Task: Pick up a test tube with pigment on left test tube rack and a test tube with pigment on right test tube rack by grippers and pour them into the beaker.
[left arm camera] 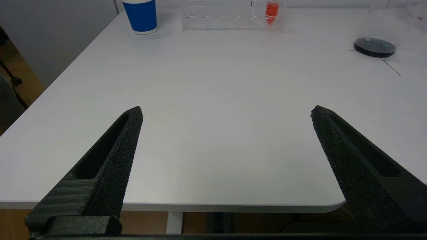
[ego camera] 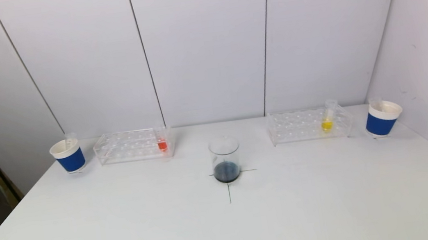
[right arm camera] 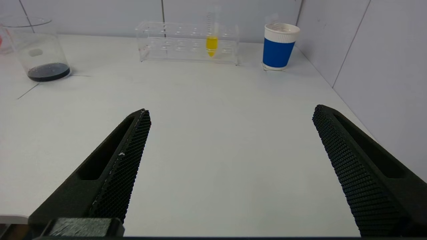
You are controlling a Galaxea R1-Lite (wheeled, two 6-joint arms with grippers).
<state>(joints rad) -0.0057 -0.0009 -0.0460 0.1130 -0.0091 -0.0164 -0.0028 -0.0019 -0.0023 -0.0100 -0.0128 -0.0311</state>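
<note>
orange tube (ego camera: pixel 162 144), yellow tube (ego camera: pixel 326 125), dark liquid in beaker (ego camera: pixel 227 171), blue/white cups (ego camera: pixel 68 155), blk textured claws (left arm camera: pixel 226 111)

The table (ego camera: pixel 228 225) is smooth, matt white. Both racks (ego camera: pixel 133 145) (ego camera: pixel 309 124) look like clear, glossy plastic. The beaker (ego camera: pixel 225 159) is clear and shiny like glass. The 2 cups (ego camera: pixel 68 155) (ego camera: pixel 382 117) look like paper with ribbed white rims. The left gripper (left arm camera: pixel 227 111) and right gripper (right arm camera: pixel 232 111) have rough, matt black fingers, the right ones mesh-textured.
</note>
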